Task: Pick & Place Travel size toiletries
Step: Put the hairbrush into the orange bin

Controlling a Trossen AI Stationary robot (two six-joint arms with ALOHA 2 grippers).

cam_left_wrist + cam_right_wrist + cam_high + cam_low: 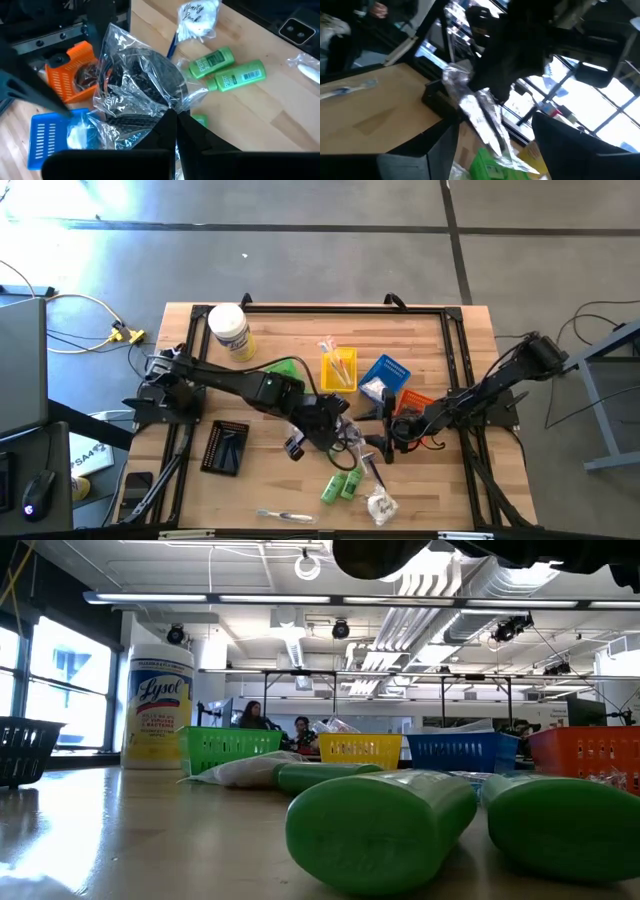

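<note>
- Wooden table [270,480] under both arms, mid-table.
- Left gripper [176,120] pinched closed on a clear-wrapped black comb [135,85], held above the table.
- Right gripper [388,442] just right of it; fingers unclear.
- Two green tubes [340,485] lie nearer.

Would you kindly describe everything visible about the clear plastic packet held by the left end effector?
The clear plastic packet is crinkled, glossy film with dark, comb-like contents inside. The left end effector pinches its edge between shut fingers, and it hangs lifted above the wooden table, in front of the orange tray and blue tray. Nothing else visibly touches it.
</note>
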